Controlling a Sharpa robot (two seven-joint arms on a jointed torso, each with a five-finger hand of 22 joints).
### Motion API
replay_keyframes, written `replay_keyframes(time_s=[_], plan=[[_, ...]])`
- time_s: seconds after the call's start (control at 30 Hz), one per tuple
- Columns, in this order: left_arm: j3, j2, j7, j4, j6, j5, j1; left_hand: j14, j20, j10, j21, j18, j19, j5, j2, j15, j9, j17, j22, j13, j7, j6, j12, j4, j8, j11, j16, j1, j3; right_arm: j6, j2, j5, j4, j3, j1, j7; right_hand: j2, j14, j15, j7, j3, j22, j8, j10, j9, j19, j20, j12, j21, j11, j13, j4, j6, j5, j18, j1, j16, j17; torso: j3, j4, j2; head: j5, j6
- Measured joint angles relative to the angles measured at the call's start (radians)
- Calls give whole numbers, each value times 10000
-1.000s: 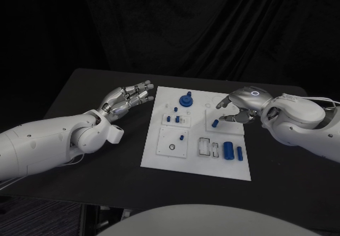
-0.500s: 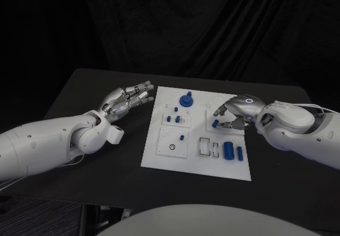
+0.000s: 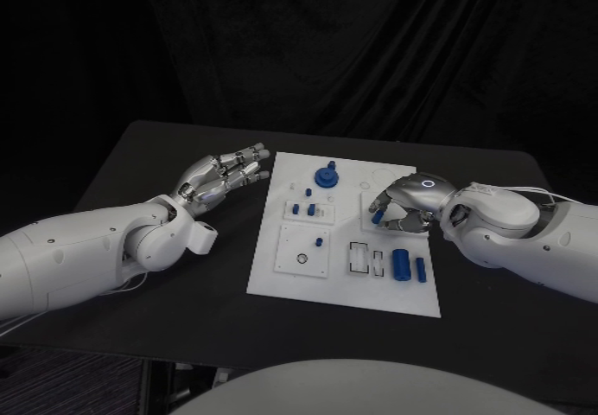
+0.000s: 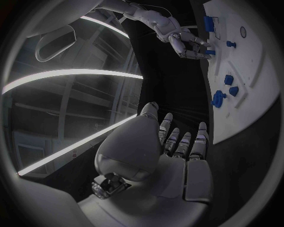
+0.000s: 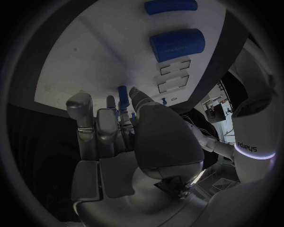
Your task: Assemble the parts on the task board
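In the head view, the white task board [image 3: 346, 290] lies in the middle of the black table [image 3: 149, 164]. The left hand [image 3: 225, 175] hovers over the table just beside the board's left edge, open, its fingers straight and holding nothing. The right hand [image 3: 405, 207] is bent down over the board's right half, its fingers curled around a small blue peg [image 3: 378, 218] that stands on the board. Further back on the board stands a blue knob [image 3: 327, 176] on a round base; two small blue pieces [image 3: 302, 208] sit in the plate below it, and a thick blue cylinder [image 3: 401, 264] lies beside a thin blue rod [image 3: 423, 271] near the front right.

In the left wrist view, the left hand [image 4: 172, 151] is open with an empty palm. Beyond it the board [image 4: 248, 71] shows with the blue knob [image 4: 217, 98], and the right hand [image 4: 189, 45] reaches down onto the board.

In the right wrist view, the right hand [image 5: 127, 137] pinches the blue peg [image 5: 123, 99] between its fingertips against the board [image 5: 89, 56]. The thick cylinder [image 5: 176, 44] and the thin rod [image 5: 170, 6] lie further along the board.
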Motion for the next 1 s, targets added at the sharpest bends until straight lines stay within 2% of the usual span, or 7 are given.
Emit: replay_keyframes(time_s=[0.23, 0.33, 0.57, 0.73, 1.0], plan=[[0, 7, -10, -5, 28, 0, -17, 0, 0, 0, 0, 0, 0, 34, 0, 0, 0, 0, -8, 0, 36, 36, 0, -26, 0, 0, 0, 0, 26, -25, 103, 39, -99, 3, -50, 74, 180, 1, 1, 16, 323, -1, 308, 413, 267, 0, 0, -38, 0, -22, -27, -323, 668, 0, 0, 250, 0, -27, -1, -1, -11, 17, 0], [1, 12, -12, -14, 44, 0, -24, 0, 0, 0, 0, 0, 0, 34, -41, 0, 7, 0, -8, 0, 36, 36, 0, -26, 0, 0, 0, 41, 26, -38, 139, 49, -129, 3, -67, 101, 142, 1, 1, 33, 405, -1, 359, 603, 342, 0, 0, -38, 0, -58, -27, -405, 789, 0, -1, 288, 0, -27, -1, -1, -12, 10, 0], [2, 33, -17, -49, 74, 0, -63, 0, 0, 40, 0, 0, 0, 34, -1, 0, 9, 0, -19, 0, 72, 71, -1, -54, 0, 40, 0, 77, 55, -137, 200, 62, -164, 3, -95, 153, 232, -34, -33, 68, 561, -1, 534, 1082, 578, 11, -12, -38, 0, -167, -26, -561, 1148, 0, 0, 386, 0, -27, -3, 6, -12, 20, 0], [2, 42, -20, -59, 88, 1, -92, 0, 0, 40, 0, 0, 0, 74, -1, 0, 9, 0, -19, 5, 72, 71, -1, -54, 0, 40, 0, 77, 55, -295, 204, 67, -172, 2, -102, 172, 288, -44, -156, 91, 768, -2, 746, 1432, 762, 35, -109, -8, 44, -287, -29, -710, 1560, -2, 0, 518, -51, -82, -8, 12, -12, 37, 0], [0, 46, -27, -66, 113, 1, -123, 0, 0, 75, 0, 0, 0, 114, -1, 0, 21, 0, -32, 9, 125, 125, 35, -82, 43, 75, 0, 77, 82, -724, 156, 75, -111, -6, -117, 250, 288, -3, -322, 250, 979, -3, 986, 1923, 996, 62, -276, -18, 185, -471, -31, -982, 1967, -49, 1, 682, -110, -126, -12, 14, -5, 54, 0]])
